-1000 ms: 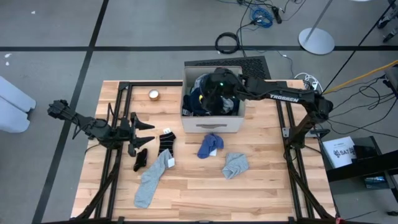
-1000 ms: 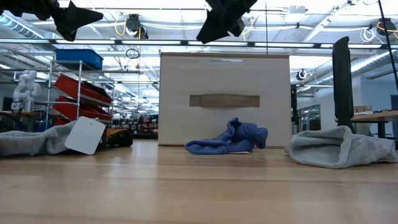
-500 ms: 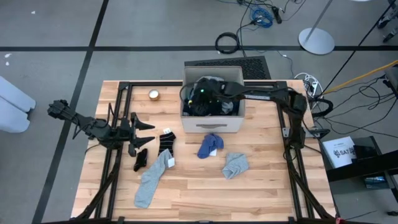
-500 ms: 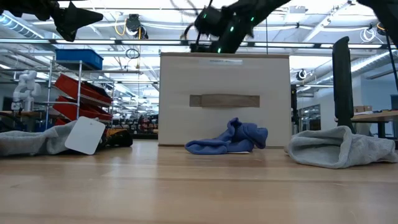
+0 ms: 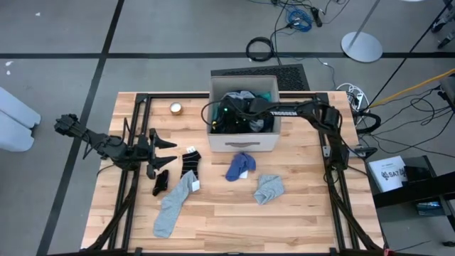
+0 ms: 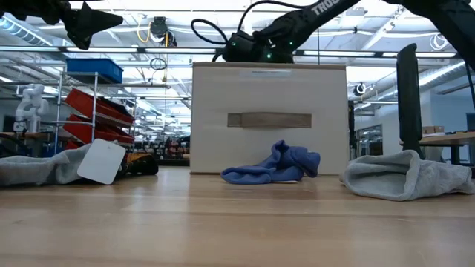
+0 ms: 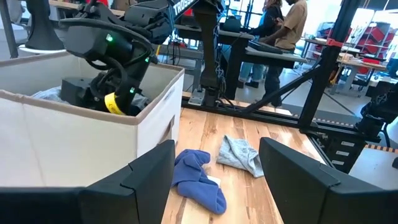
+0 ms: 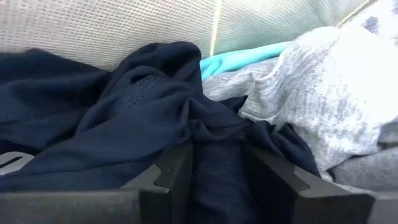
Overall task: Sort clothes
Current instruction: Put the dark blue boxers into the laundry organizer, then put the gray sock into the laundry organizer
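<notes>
Box (image 5: 244, 142) sits at the back of the tabletop (image 5: 298, 213), clothes (image 5: 245, 114) piled inside, two garments (image 5: 240, 166) in front, socks (image 5: 189, 162) off left.

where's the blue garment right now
The blue garment lies crumpled on the table in the high view, just in front of the beige box, with a grey garment beside it toward the right arm's side.

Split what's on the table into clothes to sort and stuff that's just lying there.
For sorting: navy garment, turquoise garment, blue garment, grey garment, long grey sock, black sock, patterned sock.

Lying about: beige box, small round object.
</notes>
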